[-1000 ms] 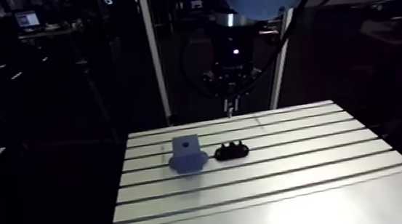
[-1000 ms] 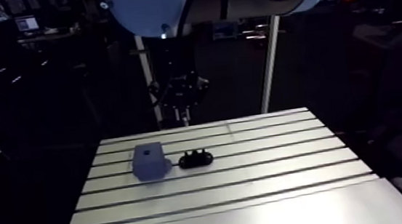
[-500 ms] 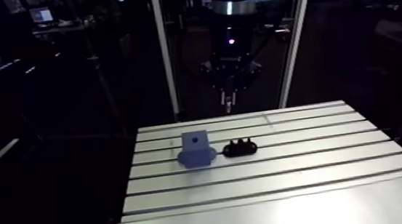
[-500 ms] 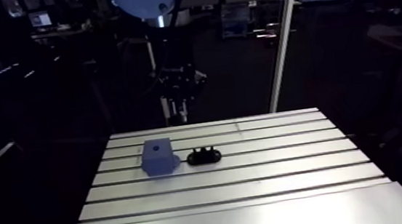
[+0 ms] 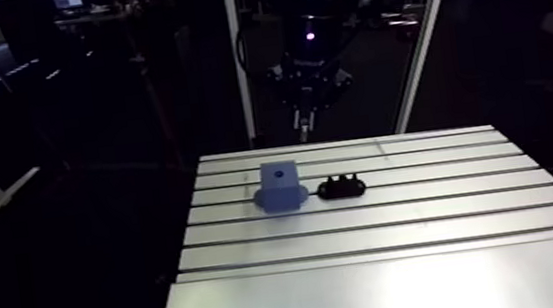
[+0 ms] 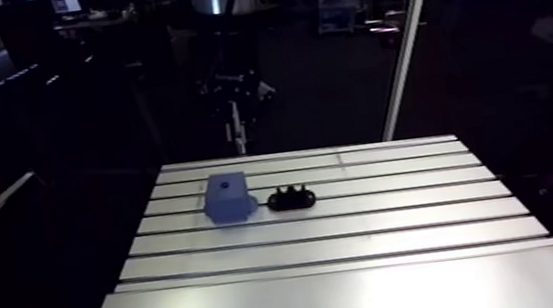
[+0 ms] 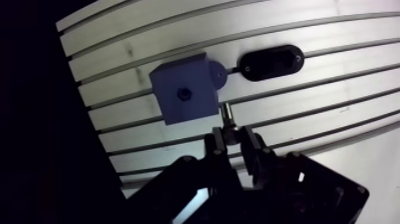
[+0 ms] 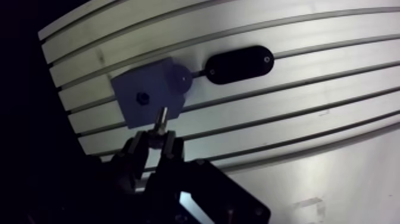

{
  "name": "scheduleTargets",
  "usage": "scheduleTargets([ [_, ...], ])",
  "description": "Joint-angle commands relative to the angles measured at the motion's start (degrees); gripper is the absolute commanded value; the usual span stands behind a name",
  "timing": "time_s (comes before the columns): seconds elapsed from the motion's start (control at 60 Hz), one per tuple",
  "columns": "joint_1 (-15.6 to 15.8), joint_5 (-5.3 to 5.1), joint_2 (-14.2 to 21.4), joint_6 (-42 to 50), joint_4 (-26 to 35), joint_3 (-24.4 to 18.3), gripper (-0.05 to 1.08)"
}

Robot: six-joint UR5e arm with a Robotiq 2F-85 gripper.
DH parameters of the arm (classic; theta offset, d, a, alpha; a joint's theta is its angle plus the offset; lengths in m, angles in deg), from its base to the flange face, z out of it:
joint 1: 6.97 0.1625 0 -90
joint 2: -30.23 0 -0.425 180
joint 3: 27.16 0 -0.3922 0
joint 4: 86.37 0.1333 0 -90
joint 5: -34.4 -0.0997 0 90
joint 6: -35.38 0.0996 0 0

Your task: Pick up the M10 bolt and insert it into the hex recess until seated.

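Tool (image 7: 231,134) is clamped narrow on the M10 bolt (image 7: 227,114) — fingers (image 7: 216,143) pinch its rear end, and the rest of the shank sticks out ahead of the tips. In the wrist view the bolt's free end lies just beside the blue block (image 7: 178,77), at the block edge nearest the tool; contact can't be told from there. The hex recess (image 7: 183,93) shows as a small dark hole in the block's top face. The bolt isn't in it and sits a bit off to one side of it. Beyond the block is a black oval holder (image 7: 271,61). A round tab at the block's base reaches toward it — touching or a hair apart, can't tell. In the arm view the tool (image 5: 303,122) hangs at upper centre of the frame, over the far edge of the slotted tabletop (image 5: 407,281) and clear of the surface. The block is at centre-left of the frame on the far rows, w/ the holder just to its right. The near part of the tabletop fills the lower frame.
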Motion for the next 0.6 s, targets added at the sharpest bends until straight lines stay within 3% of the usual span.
scheduleTargets([
  [0.017,1.3,-1.76,-2.3,0.3,1.9,-1.2,0.84],
  [0.217,1.5,-2.23,-3.5,0.7,2.4,-2.6,0.84],
  [0.6,4.1,-1.79,-7.2,1.0,3.5,-6.1,0.84],
])
